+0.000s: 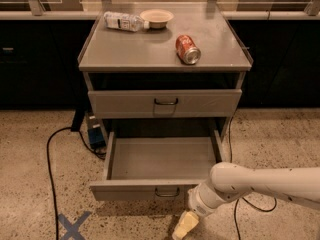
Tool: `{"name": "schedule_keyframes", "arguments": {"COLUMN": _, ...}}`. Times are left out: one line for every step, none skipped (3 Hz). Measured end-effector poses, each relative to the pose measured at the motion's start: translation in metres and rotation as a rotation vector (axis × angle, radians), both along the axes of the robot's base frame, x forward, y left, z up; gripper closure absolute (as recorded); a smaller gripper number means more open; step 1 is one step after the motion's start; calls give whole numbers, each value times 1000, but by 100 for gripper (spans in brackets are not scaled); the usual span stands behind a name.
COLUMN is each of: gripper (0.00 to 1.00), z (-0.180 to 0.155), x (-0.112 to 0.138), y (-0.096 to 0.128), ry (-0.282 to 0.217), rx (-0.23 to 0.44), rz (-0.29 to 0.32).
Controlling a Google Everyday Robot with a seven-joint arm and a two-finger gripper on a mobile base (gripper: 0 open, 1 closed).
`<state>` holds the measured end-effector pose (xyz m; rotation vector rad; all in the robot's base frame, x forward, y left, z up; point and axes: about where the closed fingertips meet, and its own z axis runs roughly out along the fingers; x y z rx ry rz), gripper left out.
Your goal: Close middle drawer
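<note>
The middle drawer (pixel 162 159) is pulled far out of the grey cabinet. It is shallow and empty, and its short front panel (pixel 140 190) carries a small dark wire handle (pixel 167 193). My gripper (pixel 185 225), with pale yellow fingers, hangs from the white arm (pixel 260 181) just below and in front of the drawer's front panel, towards its right end. It is close to the floor and I cannot tell whether it touches the panel. The drawer above it (pixel 165 104) is pushed in.
On the cabinet top (pixel 130 46) lie a red soda can (pixel 187 49), a plastic bottle (pixel 122 21) and a small bowl (pixel 156 18). A black cable (pixel 50 159) runs over the floor at the left, near a blue X of tape (pixel 74 225). Dark counters stand behind.
</note>
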<state>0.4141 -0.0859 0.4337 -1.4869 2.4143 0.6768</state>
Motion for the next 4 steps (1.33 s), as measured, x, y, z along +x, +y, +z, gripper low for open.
{"name": "schedule_keyframes", "arguments": {"gripper": 0, "z": 0, "x": 0, "y": 0, "ry": 0, "rx": 1, "rz": -2}}
{"name": "schedule_keyframes", "arguments": {"gripper": 0, "z": -2, "x": 16, "y": -5, "ry": 7, "rx": 49, "rz": -43}}
{"name": "schedule_keyframes", "arguments": {"gripper": 0, "z": 4, "x": 91, "y": -1, "ry": 10, "rx": 151, "rz": -97}}
{"name": "schedule_keyframes", "arguments": {"gripper": 0, "z": 4, "x": 92, "y": -1, "ry": 9, "rx": 151, "rz": -98}}
